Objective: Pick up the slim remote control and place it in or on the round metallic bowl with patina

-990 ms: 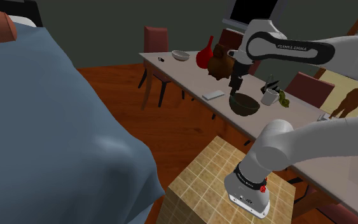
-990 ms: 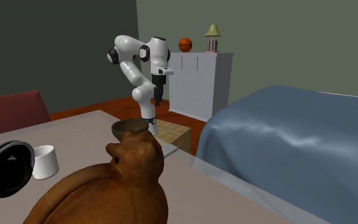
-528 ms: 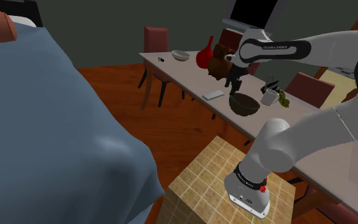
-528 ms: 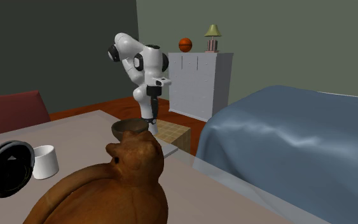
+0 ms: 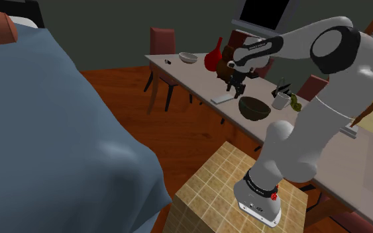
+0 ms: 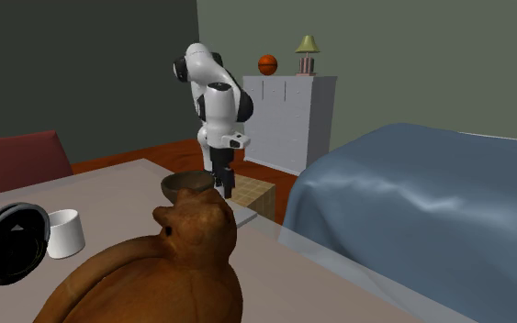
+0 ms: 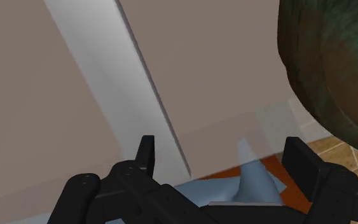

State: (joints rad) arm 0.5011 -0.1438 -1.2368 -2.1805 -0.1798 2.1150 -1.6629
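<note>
- Currently the gripper (image 7: pixel 222 149) is wide open with nothing in it: its two black fingers (image 7: pixel 147 151) stand well apart and clasp nothing.
- It points down over the tabletop, close to the long edge that faces the bed; in the shoulder view the gripper (image 5: pixel 234 88) hangs just above the remote.
- The slim remote (image 7: pixel 107 83) is a pale grey flat bar lying flat on the tabletop under the gripper. One end reaches almost to that long edge, close by one finger, and neither finger touches it.
- In the shoulder view the remote (image 5: pixel 222 99) lies at the same edge, free of the hand.
- The round bowl (image 5: pixel 254 108) is dark with greenish patches and stands upright near the same edge. It is beside the remote but apart from it, on the side toward the stand.
- A white mug (image 5: pixel 281 100) stands just behind the bowl, further in from the edge.
- A brown hen-shaped jug (image 6: pixel 155 266), a red vase (image 5: pixel 213 56) and a small white bowl (image 5: pixel 188 57) stand along the table (image 5: pixel 191 73) toward its far end.
- The white arm (image 5: pixel 337 53) arches from the tile-topped stand (image 5: pixel 211 179) over the bowl to the gripper.
- The blue bed (image 5: pixel 59 145) lies across the wooden floor from the table.
</note>
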